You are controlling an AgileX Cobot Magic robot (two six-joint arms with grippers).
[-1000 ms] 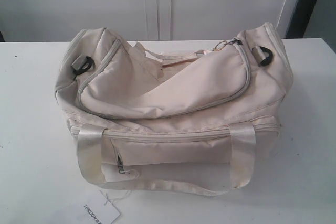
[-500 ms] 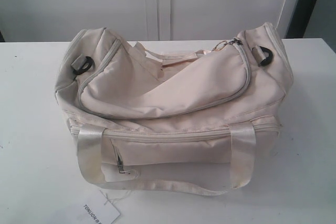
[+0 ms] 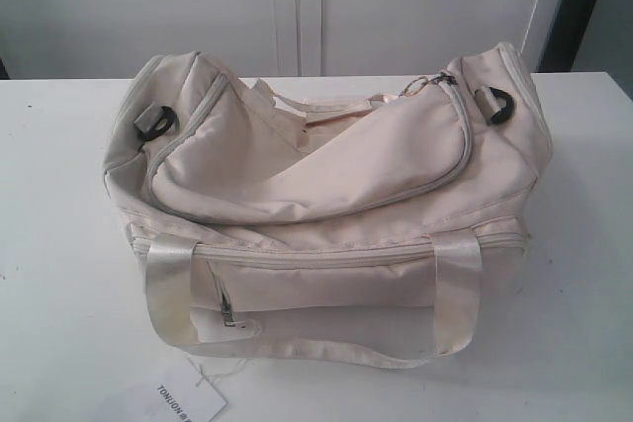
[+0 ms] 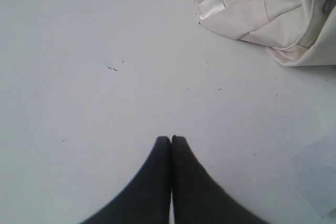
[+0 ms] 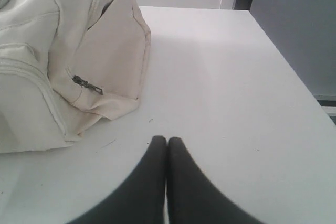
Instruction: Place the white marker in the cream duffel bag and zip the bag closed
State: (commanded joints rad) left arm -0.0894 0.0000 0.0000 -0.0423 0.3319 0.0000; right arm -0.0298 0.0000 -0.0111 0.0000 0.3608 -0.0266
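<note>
The cream duffel bag [image 3: 326, 165] sits at the middle of a white bench [image 3: 59, 244], its soft fabric slumped and creased. Its curved top zipper [image 3: 297, 216] looks run shut along the side facing us, up to a gold keyring [image 3: 420, 86] at the right end. We see nothing of the bag's contents, and the white marker shows in none of our views, so we cannot say whether it lies inside. A satin strap handle [image 3: 297, 348] droops in a shiny loop down the front, over a small front zip pocket [image 3: 316, 284] whose metal pull [image 3: 230, 317] hangs at its left corner. A black ring [image 3: 158, 124] is fixed at each end of the bag. A flat white paper tag [image 3: 188, 400] lies on the bench just before the bag; we read black capitals beginning "TONLION", the rest cut off by the edge. In the wrist views the left claw [image 4: 171, 139] and the right claw [image 5: 167, 140] each hang over bare bench beside the bag, dark fingers pressed together on nothing.
</note>
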